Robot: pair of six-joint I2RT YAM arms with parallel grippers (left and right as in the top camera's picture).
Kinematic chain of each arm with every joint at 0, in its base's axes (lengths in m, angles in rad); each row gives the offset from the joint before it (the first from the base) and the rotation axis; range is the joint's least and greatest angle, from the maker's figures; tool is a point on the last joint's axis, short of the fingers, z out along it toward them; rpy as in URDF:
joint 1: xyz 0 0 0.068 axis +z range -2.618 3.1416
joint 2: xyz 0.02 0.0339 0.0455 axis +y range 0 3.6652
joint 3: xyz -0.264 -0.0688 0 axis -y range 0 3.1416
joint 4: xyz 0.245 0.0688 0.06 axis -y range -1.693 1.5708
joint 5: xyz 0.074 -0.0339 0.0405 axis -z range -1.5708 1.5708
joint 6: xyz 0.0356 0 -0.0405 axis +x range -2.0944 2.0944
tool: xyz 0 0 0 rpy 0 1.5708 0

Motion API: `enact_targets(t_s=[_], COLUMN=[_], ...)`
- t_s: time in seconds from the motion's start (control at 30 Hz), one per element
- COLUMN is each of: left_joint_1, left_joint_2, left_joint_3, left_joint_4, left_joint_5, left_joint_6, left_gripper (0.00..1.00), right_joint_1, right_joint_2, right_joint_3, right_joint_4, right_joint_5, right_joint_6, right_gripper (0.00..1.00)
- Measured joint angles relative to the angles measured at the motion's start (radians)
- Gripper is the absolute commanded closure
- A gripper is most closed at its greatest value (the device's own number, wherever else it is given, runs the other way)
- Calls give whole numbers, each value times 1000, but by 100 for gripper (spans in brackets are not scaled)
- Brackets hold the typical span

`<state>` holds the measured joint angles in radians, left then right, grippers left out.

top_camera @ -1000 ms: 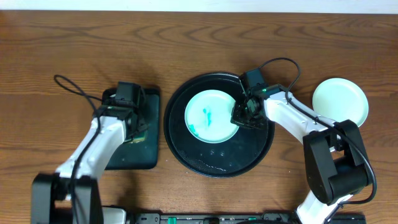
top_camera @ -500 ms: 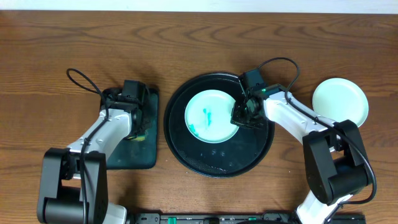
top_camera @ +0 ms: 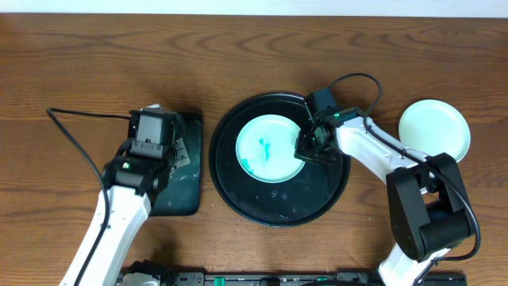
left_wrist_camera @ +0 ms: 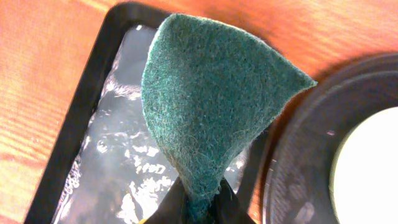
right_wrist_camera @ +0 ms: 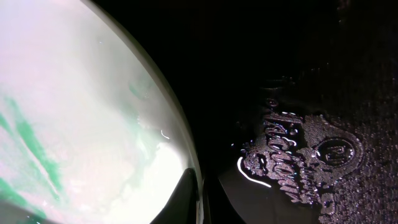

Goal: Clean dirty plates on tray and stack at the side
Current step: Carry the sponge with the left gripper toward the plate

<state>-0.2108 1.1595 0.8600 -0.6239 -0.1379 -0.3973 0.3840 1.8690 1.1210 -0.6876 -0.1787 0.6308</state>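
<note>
White arms (top_camera: 361, 144), black joints (top_camera: 429, 214), looping black cables (top_camera: 357, 75)

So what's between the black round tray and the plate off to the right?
Overhead, the right arm crosses bare tabletop between tray and plate.

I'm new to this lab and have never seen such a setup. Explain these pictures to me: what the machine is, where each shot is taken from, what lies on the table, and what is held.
The machine is a two-armed robot at a wooden table, and each arm ends in a two-finger gripper. The wide picture looks down from above. The two close-ups come from cameras on the wrists. On the table lie a round black tray with a green-smeared plate in it, a small dark tray to its left, and a second plate on bare wood at the right. The left gripper pinches a green sponge above the small tray. The right gripper is closed on the smeared plate's rim.
</note>
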Motion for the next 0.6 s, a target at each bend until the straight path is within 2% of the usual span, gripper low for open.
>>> enact_targets(t_s=[0.33, 0.6], left_joint_1=[-14, -14], left_joint_2=[-133, -149], left_joint_3=[0, 0], left_joint_4=[-2, -10], left_joint_5=[-4, -8], left_joint_6=[72, 90], left_gripper=[93, 93], right_joint_1=[0, 0], right_joint_2=[0, 0], right_joint_3=[0, 0], right_joint_4=[2, 2], right_joint_5=[0, -1], right_joint_6=[-14, -15], right_gripper=[99, 99])
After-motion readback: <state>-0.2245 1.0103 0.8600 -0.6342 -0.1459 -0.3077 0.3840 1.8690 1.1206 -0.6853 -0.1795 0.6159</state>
